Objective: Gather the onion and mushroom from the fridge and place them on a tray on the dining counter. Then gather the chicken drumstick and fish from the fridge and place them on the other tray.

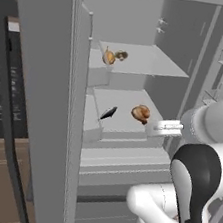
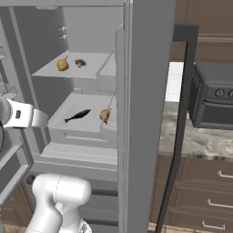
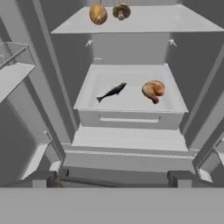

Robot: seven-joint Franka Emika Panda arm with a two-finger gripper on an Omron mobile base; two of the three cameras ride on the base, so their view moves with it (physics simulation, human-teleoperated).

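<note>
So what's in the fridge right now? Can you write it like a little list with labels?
fridge: doors open, inside showing
upper shelf: onion beside mushroom
lower shelf: fish and chicken drumstick, lying apart
gripper: open, holding nothing, in front of the fridge, not touching any food
food taken out so far: none, all four pieces on their shelves
</note>
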